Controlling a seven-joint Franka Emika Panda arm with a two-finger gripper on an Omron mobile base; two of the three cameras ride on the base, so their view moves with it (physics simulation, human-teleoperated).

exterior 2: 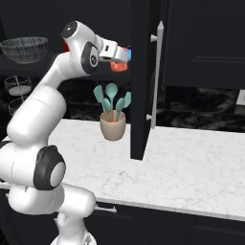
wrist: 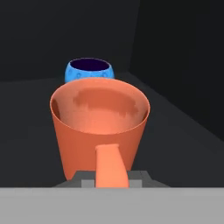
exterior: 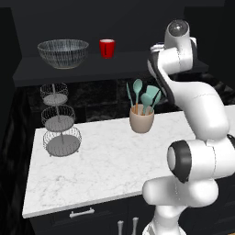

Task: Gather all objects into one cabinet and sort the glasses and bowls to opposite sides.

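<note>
Orange mug (wrist: 99, 127) up in the black wall cabinet, handle (wrist: 110, 165) pointing straight back at the hand camera and pinched between the dark finger tips of the gripper (wrist: 112, 181) — clamped on that handle, jaws nearly together around it. Seen from the right base view, gripper (exterior 2: 120, 57) reaching past the edge of the open cabinet door (exterior 2: 142, 76) with its pale bar handle (exterior 2: 156, 72), a flash of orange mug (exterior 2: 117, 66) at the fingers. Just beyond the mug, deeper on the dark shelf (wrist: 183, 127), small blue bowl (wrist: 89, 71) sitting close behind it, seemingly apart but hard to be sure. Risk right there, as a judgement: pushing the mug further in would likely knock that blue bowl toward the back wall, and a grip on a thin handle alone could let the mug swing or tip when set down. Another hazard: hand close to the door edge, so a sideways sweep could clip it. Meanwhile, over in the left base view, striped see-through bowl (exterior: 63, 53) and red cup (exterior: 107, 48) resting side by side on the same shelf, well apart from the arm. Sorting looking far from done — mug and blue bowl bunched on one side, cup and big bowl on the other.
</note>
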